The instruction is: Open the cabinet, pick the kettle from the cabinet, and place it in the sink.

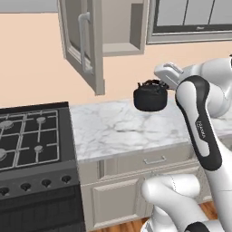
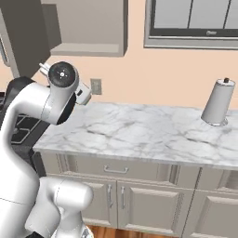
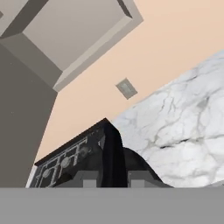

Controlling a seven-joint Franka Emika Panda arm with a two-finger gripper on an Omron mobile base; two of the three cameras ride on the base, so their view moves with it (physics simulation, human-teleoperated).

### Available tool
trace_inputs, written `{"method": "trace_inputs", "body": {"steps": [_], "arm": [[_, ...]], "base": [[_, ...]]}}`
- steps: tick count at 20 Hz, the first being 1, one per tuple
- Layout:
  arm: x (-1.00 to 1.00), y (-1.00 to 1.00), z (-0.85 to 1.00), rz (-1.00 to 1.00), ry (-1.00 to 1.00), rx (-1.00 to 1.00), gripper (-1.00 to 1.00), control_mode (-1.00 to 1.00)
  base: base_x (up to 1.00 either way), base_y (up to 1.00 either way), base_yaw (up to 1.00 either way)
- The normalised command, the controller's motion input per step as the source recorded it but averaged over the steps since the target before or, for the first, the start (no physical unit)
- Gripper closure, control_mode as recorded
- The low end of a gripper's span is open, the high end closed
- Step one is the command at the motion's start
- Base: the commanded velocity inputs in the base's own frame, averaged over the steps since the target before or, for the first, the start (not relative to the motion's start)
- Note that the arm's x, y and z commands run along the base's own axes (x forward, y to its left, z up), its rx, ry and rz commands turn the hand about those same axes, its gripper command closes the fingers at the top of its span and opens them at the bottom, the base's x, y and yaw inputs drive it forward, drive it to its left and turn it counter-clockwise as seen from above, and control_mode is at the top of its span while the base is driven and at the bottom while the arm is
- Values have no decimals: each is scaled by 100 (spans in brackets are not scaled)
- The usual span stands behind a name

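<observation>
Gripper (image 3: 108, 177): jaws drawn in narrow on the arched handle of the kettle; in the hand view the two dark finger tips (image 3: 89, 176) sit either side of the black handle strap, which rises between them.
Kettle (image 1: 150, 96): small, squat, round and black, hanging upright in the air just above the marble countertop, clear of its surface; the spout points left in the left base view, and the lid knob sits under the handle.
Arm: the white wrist reaches in from the right of the kettle in the left base view; in the right base view the wrist hides the kettle and part of the hand.
Countertop (image 1: 118, 129): white marble with grey veins, running from the stove off to the right, directly below the kettle.
Cabinet (image 1: 120, 25): on the wall above and to the left of the kettle, well apart from it; its door (image 1: 81, 43) stands swung open toward the room, the long grey bar handle (image 1: 83, 38) on its face, and the shelf inside is bare.
Stove (image 1: 29, 138): black gas hob, touching the left end of the countertop.
Wall outlet (image 2: 95, 86): small grey plate on the peach wall, just behind the counter.
Paper towel roll (image 2: 217, 101): upright on the far right of the counter.
Lower cupboards (image 2: 116, 195): beige, under the counter.
</observation>
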Motion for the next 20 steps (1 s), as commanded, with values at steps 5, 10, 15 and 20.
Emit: {"method": "trace_inputs", "body": {"steps": [5,10,15,20], "arm": [[0,0,0,0,0,0,100,100],[0,0,0,0,0,0,100,100],[0,0,0,0,0,0,100,100],[0,0,0,0,0,0,100,100]], "base": [[-45,0,-5],[-36,-1,-32],[-19,0,-70],[-6,0,-89]]}}
